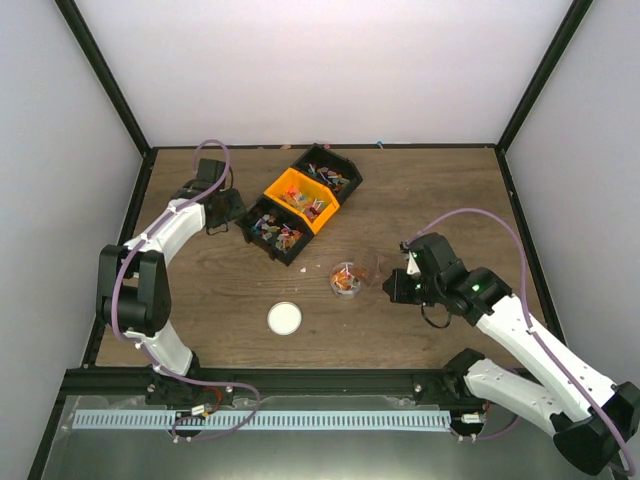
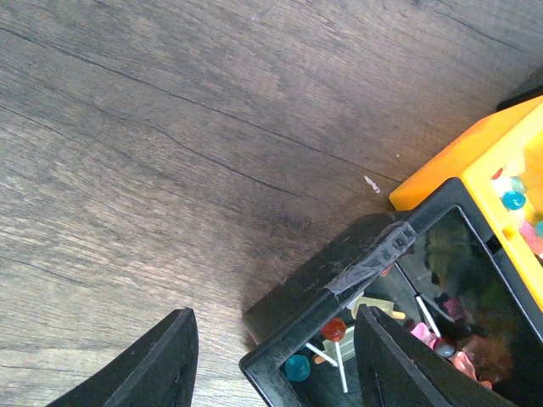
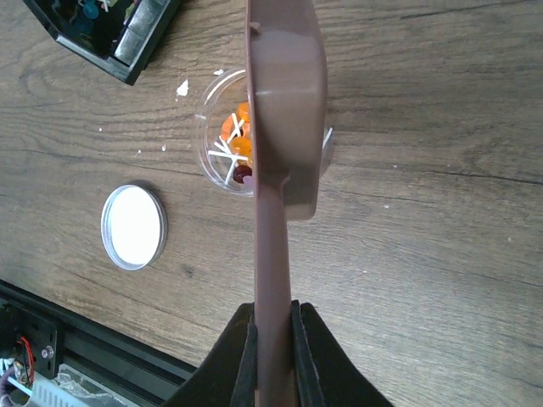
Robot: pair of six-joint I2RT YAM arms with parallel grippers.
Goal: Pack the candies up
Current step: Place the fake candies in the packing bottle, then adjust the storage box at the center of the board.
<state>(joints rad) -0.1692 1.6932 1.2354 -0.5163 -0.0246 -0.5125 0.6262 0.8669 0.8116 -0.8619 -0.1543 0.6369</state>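
Candies (image 1: 277,232) in mixed colours fill three joined bins at the back of the table. More candies (image 3: 233,148) lie in a small clear round jar (image 1: 346,280) mid-table. My right gripper (image 3: 273,360) is shut on the handle of a brown scoop (image 3: 284,102), and the scoop's bowl hangs tilted over the jar. My left gripper (image 2: 276,360) is open and hovers by the near black bin's corner (image 2: 339,280). Both fingers are still in the air, outside the bin.
The row of bins runs black (image 1: 272,230), orange (image 1: 300,198), black (image 1: 328,172) diagonally. The jar's white lid (image 1: 284,318) lies flat near the front, left of the jar. White crumbs (image 3: 181,86) dot the wood by the jar. Black frame rails border the table.
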